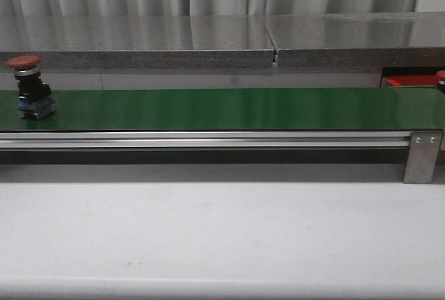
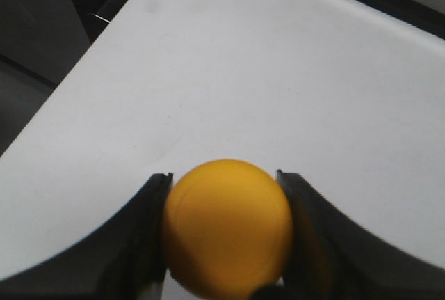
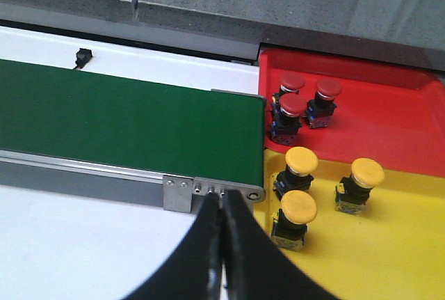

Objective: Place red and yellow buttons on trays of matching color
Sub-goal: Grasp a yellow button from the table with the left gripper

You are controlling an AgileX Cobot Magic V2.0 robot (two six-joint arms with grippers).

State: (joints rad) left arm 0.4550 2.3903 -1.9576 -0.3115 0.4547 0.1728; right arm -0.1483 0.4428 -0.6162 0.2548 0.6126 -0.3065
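Observation:
A red button (image 1: 28,85) with a black base stands on the green belt (image 1: 229,108) at its far left end. In the left wrist view my left gripper (image 2: 224,177) is shut on a yellow button (image 2: 227,234), held over the white table (image 2: 229,84). My right gripper (image 3: 222,200) is shut and empty, hanging in front of the belt's end bracket (image 3: 208,190). Past that end lie a red tray (image 3: 389,115) holding three red buttons (image 3: 292,105) and a yellow tray (image 3: 389,251) holding three yellow buttons (image 3: 299,209). Neither gripper shows in the front view.
A grey stone ledge (image 1: 208,35) runs behind the belt. A metal rail (image 1: 201,140) lines the belt's front. A corner of the red tray (image 1: 410,81) peeks out at the far right of the front view. A small black sensor (image 3: 83,56) sits behind the belt.

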